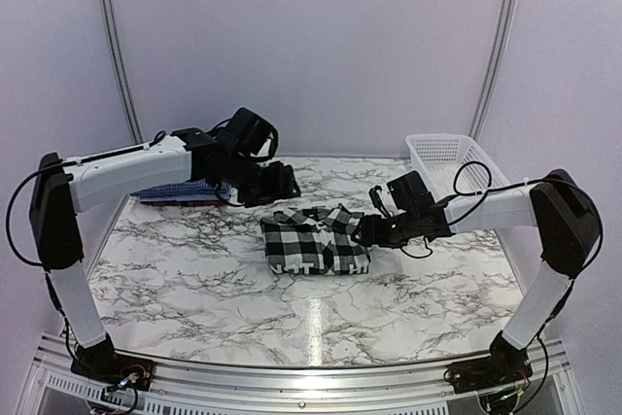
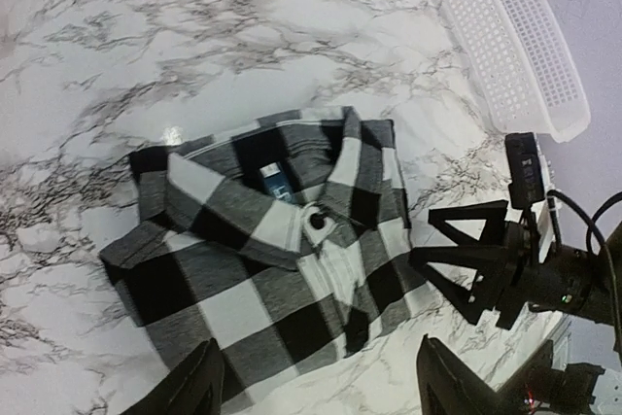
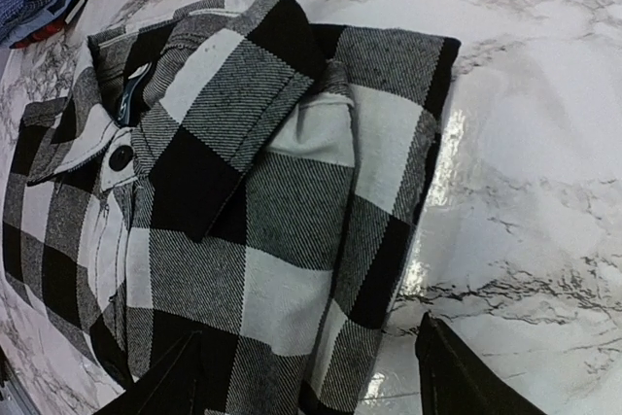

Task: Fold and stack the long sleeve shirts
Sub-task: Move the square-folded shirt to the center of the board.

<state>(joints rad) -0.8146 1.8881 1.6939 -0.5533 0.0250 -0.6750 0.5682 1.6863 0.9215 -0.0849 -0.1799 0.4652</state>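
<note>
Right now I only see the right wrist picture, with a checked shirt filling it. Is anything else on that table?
Observer: Yes. A white mesh basket stands at the table's far right corner, behind the right arm.
Operator: And the blue scrap in my top-left corner?
Observer: Those are dark blue shirts lying at the far left, partly under the left arm.
Operator: Is the other hand holding my shirt?
Observer: No. The left gripper hangs open in the air, clear of the checked shirt.
</note>
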